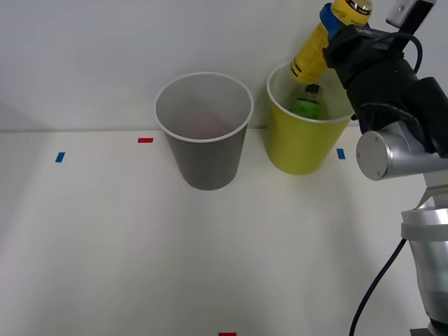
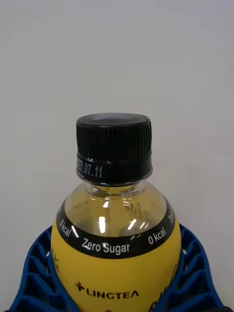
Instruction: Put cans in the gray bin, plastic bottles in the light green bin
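Observation:
My right gripper (image 1: 334,26) is shut on the bright yellow plastic bottle (image 1: 309,56), holding it tilted over the far rim of the light green bin (image 1: 301,143). The bottle's lower end hangs just above the bin's opening. In the wrist view the bottle's black cap (image 2: 114,144) and yellow label (image 2: 114,278) stand between the blue ribbed fingers (image 2: 34,275). A second plastic bottle with a green label (image 1: 306,103) lies inside the light green bin. The gray bin (image 1: 206,157) stands to that bin's left, its inside pale. Cans are out of view.
The two bins stand at the back of the white table near the wall. Small red (image 1: 145,140) and blue (image 1: 59,157) tape marks dot the tabletop. My arm's silver joint (image 1: 385,154) and a black cable (image 1: 378,280) occupy the right side.

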